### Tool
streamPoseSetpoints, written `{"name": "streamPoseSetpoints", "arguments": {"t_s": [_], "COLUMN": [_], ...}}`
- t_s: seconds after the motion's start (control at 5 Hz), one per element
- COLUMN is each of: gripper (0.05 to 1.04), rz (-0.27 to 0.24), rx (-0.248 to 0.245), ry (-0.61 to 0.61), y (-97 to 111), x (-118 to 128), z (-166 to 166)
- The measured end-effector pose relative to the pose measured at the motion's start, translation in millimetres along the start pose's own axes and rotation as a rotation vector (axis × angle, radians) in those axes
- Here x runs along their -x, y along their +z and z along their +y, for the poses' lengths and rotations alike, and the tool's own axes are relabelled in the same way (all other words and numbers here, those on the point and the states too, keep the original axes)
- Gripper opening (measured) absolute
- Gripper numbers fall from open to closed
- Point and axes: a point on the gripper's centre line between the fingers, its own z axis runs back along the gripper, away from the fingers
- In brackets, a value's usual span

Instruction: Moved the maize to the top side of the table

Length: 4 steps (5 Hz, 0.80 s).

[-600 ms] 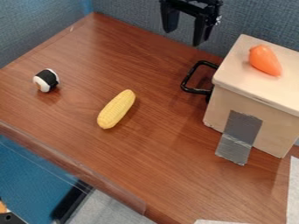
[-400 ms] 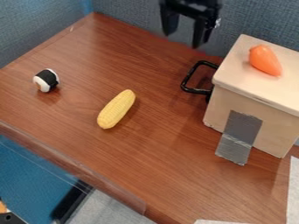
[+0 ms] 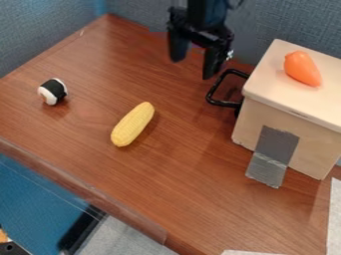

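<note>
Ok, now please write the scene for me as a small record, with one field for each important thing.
maize: yellow, lying on the table, mid-left in view
gripper: open, empty, over the upper part of the table
sushi piece: black and white, on the table left of the maize
box: pale, at the right
orange item: on top of the box
black handle: at the box's left side
grey tape: from box front down onto table

1. The maize (image 3: 132, 124) is a yellow cob with rows of small kernels and rounded ends, narrow overall.
2. It lies flat on the brown wooden table (image 3: 180, 179), left of center in the view, slanting from lower left to upper right.
</note>
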Motion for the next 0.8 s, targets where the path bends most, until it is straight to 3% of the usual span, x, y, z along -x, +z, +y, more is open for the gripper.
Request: {"name": "streamPoseSetpoints", "arguments": {"t_s": [0.6, 0.8], "gripper": [1.0, 1.0], "rz": [0.064, 0.073], "rx": [-0.084, -0.085], "ry": [0.131, 0.179], "y": [-44.3, -52.5], "x": [81.9, 93.6], "z": [37.5, 43.7]}}
